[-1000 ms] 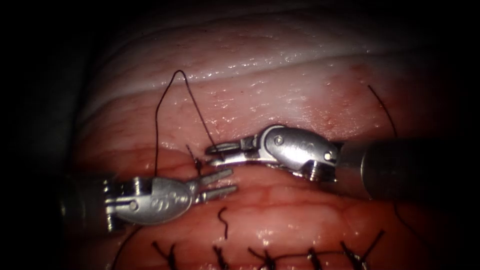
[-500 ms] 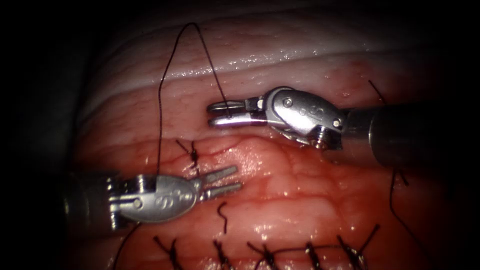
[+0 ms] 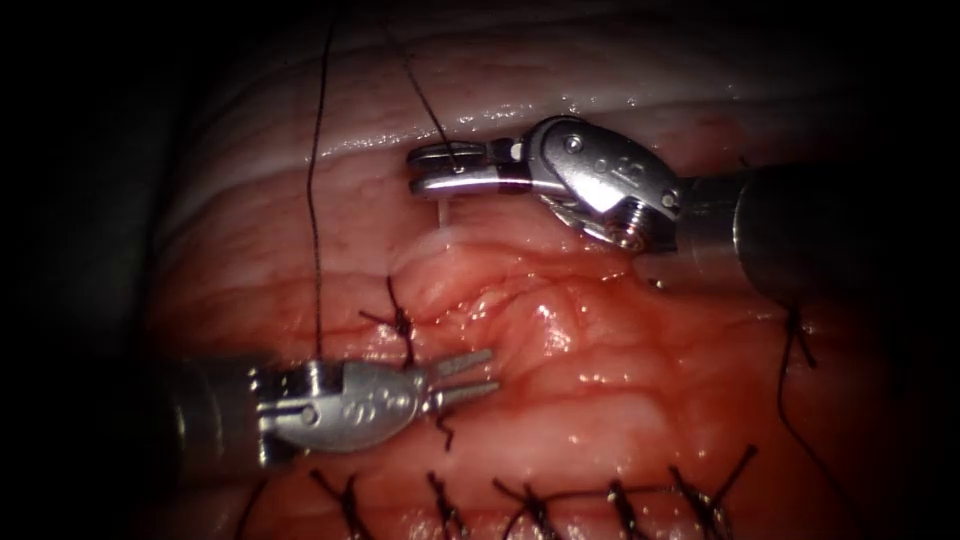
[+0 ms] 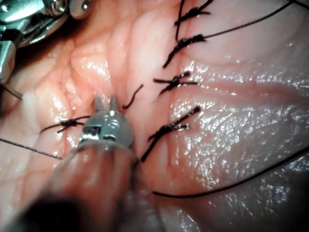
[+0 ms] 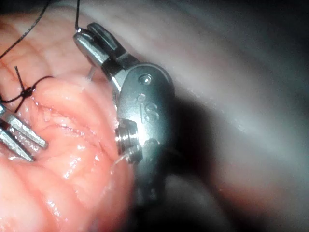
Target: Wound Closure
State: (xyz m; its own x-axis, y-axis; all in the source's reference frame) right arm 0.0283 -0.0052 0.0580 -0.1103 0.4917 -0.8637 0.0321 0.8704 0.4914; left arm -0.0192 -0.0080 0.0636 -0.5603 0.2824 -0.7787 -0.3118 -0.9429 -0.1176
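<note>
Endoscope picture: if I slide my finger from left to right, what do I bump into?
Left end effector with open jaws → knot on the tissue → right end effector, shut on the needle → dark thread hanging at the far right.

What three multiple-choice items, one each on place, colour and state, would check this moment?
1. The left tool has its tips: A) beside the knot; B) on the pale upper tissue; C) among the bottom stitches.
2. The thread is: A) white; B) dark; C) green.
3. The right tool is: A) open, empty; B) shut on tissue; C) shut on needle.
Answers: 1 A, its open, empty tips sit just below and right of the knot; 2 B, the strand running upward is dark; 3 C, its jaws clamp the needle.
</note>
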